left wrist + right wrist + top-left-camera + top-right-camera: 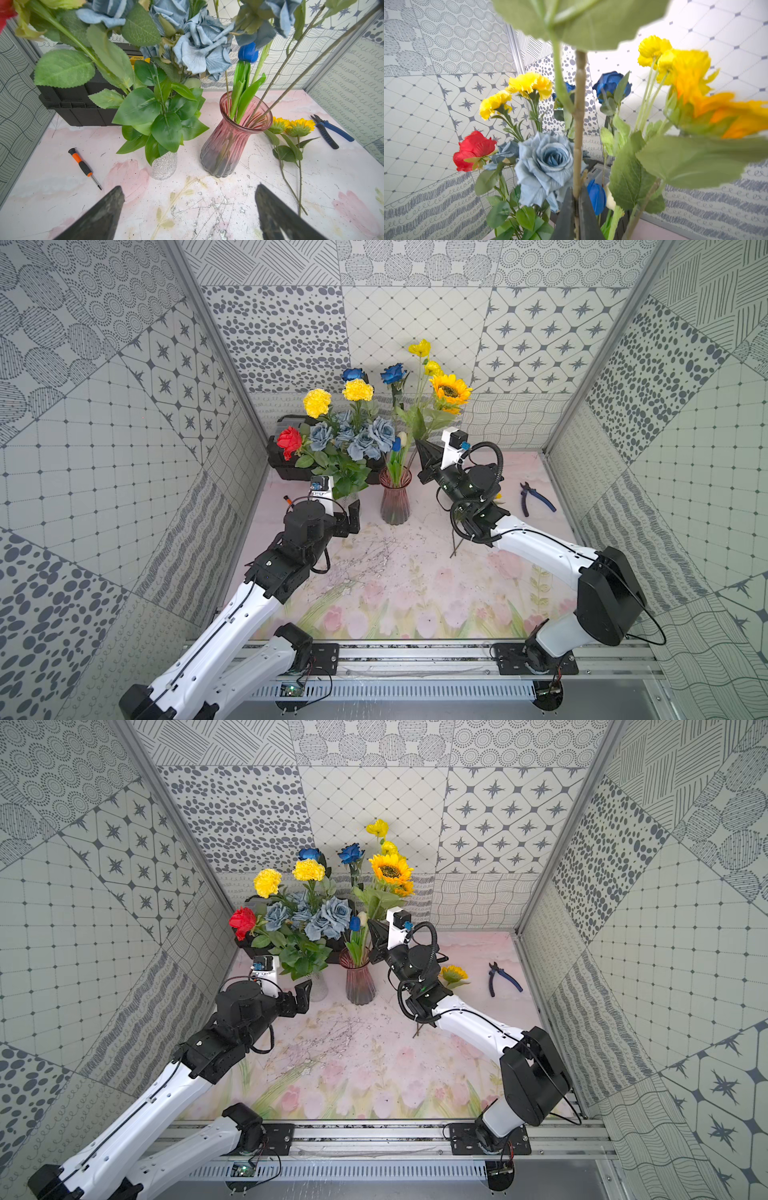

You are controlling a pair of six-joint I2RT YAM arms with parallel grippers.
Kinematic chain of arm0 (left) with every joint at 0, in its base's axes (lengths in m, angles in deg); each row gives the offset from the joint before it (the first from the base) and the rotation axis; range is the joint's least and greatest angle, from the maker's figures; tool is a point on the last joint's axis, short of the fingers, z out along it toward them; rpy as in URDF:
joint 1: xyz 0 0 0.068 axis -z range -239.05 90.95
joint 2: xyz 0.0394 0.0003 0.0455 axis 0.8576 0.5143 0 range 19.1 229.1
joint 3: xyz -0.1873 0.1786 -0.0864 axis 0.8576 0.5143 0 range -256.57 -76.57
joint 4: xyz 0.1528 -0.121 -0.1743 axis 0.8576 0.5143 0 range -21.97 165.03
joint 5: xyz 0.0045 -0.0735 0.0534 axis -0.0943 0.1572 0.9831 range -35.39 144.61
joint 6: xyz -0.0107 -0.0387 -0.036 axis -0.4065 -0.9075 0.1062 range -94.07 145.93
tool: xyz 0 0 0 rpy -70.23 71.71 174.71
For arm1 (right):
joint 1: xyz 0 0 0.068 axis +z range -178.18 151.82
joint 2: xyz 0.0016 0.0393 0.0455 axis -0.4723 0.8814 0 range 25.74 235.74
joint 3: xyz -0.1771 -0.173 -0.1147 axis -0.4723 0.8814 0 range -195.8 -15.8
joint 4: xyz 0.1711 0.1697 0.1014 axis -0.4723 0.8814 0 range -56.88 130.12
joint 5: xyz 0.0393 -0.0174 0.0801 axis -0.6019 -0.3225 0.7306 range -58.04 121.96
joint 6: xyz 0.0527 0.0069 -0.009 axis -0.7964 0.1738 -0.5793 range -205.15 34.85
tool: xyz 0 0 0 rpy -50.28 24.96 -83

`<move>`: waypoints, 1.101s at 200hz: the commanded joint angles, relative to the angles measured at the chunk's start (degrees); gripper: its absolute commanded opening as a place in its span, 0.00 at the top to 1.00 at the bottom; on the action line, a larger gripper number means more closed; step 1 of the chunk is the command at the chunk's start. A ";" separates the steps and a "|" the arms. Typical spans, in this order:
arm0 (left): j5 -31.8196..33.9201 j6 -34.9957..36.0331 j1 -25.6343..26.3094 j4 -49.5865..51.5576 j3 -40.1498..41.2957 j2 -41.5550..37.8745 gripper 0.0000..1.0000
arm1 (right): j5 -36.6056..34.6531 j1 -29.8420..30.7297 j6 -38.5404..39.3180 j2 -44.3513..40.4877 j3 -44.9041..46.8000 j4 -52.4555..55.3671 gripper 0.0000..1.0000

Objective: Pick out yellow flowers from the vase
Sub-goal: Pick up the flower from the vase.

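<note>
While my right gripper [576, 193] is clenched on a knobbly stem [579, 124] rising out of the pink vase [395, 502], my left gripper [189, 193] hangs with its fingers spread wide and nothing between them, high over the table and just in front of the clear glass vase [164, 166]. The stem runs up past broad green leaves. I judge it to be the tall sunflower [450, 389]'s, though the bloom is blurred in my right wrist view.

So the step in hand is drawing this flower out of the pink vase. Two sunflowers already lie on the table [291, 126] beside that vase, near the blue-handled pliers [536, 497], so I take the job as partly done. Small yellow poppy-like blooms [419, 348] share the pink vase, and two yellow carnations [317, 403] rise from the bunch with the grey-blue roses [365, 439].

Next I reckon I need a long lift along the line of the stem, high enough for its foot to clear the rim. Its leaves crowd the thin poppy stems and the blue tulip [248, 52], so they may drag. The narrow vase could tip, and my free left gripper is well placed to steady it. Then the flower goes down beside the two on the table.
</note>
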 commanded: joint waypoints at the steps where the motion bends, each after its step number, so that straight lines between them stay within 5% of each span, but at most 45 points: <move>1: -0.87 -0.43 -0.29 -2.28 0.30 0.06 0.02 | 2.56 0.36 1.98 -2.36 -2.27 1.96 1.00; 120: -0.87 -0.61 -0.82 -2.60 0.44 0.41 0.02 | 11.54 0.38 0.55 -11.63 -12.29 16.96 1.00; 155: -0.92 -0.69 -0.82 -1.60 -0.25 -0.06 0.02 | 12.95 -0.99 -1.47 -14.16 -19.77 32.23 1.00; 220: -0.95 -0.96 -0.82 1.13 -2.77 -0.57 0.02 | 38.33 -21.88 -22.94 -16.08 -22.06 51.85 1.00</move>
